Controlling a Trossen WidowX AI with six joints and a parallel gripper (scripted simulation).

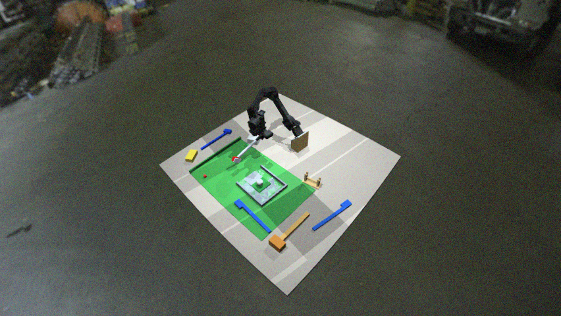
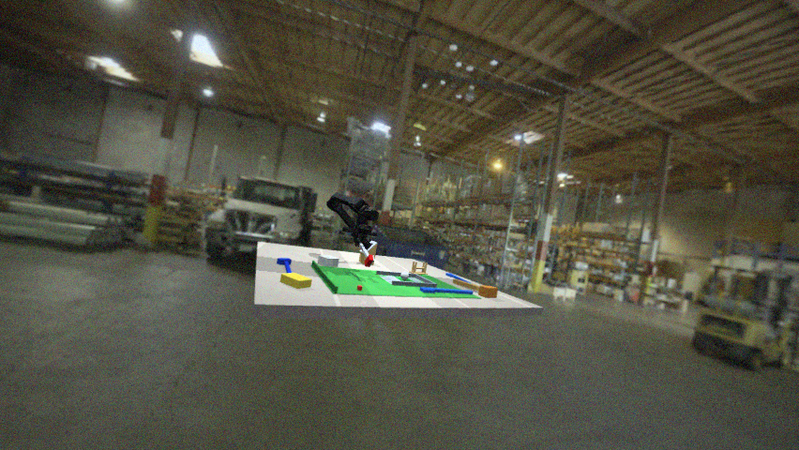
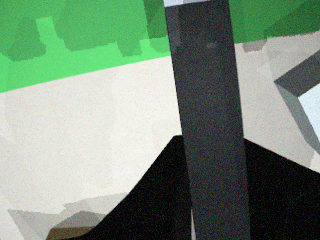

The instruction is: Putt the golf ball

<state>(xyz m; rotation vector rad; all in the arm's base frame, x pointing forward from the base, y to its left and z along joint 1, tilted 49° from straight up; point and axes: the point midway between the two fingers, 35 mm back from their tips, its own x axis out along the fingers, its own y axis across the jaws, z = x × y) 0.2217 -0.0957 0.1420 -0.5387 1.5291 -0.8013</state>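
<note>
The pale bench (image 1: 353, 164) carries a green putting mat (image 1: 219, 184), and at the mat's centre sits the walled raised green (image 1: 262, 185) with the white golf ball (image 1: 259, 182) resting on it. At about 11 o'clock from that green the black arm (image 1: 274, 105) reaches down, its hand (image 1: 257, 137) closed tight on the grey shaft of the red putter (image 1: 243, 149), whose red head hangs at the mat's far edge. A small red marker (image 1: 205, 176) lies on the mat at 9 o'clock from the green.

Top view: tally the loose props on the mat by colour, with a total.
Blue putter: 1
Red: 2, held putter, small marker
Yellow block: 0
Orange mallet: 0
White ball: 1
Total: 4
</note>
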